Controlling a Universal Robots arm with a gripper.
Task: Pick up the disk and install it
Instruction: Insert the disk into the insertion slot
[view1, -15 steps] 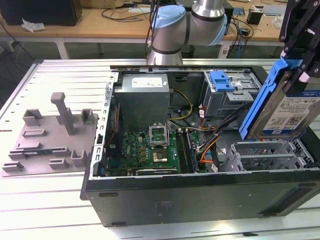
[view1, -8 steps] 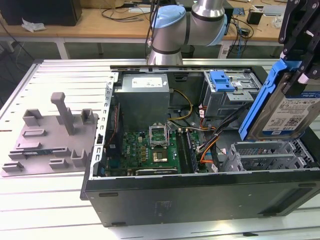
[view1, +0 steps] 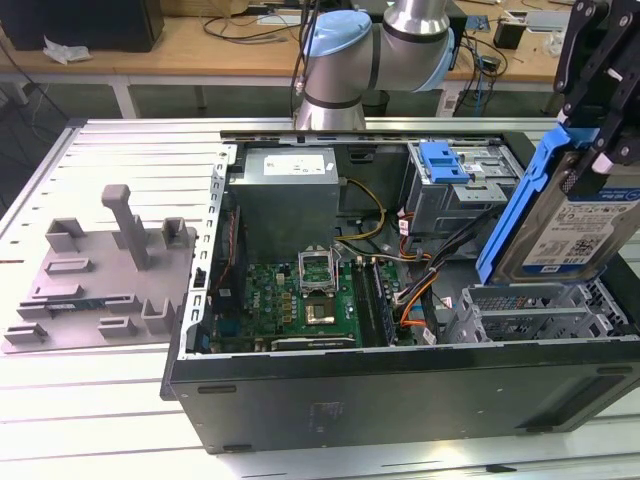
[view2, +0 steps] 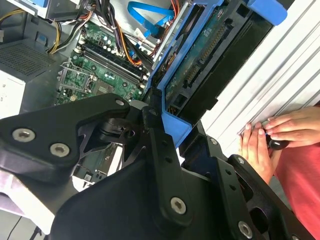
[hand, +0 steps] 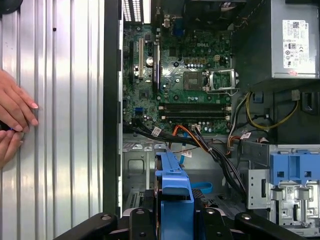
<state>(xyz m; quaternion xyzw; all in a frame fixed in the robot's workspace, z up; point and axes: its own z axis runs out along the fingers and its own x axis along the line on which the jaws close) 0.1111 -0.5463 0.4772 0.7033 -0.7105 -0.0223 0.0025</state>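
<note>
Silvery-metal disk, glossy blue frame, probably plastic

- A robotics or electronics lab, not a home or an office.
- A grey-and-blue industrial robot arm stands at the top centre of the exterior view, with a disk held up at the right edge.
- A desktop computer case lies open across the middle, circuit board and wiring bare.
- It sits on a ribbed metal table, with a grey fixture plate at the left.
- A wooden bench strewn with cables runs along the top.
- In the second wrist view, a person's hand rests on the table.
</note>
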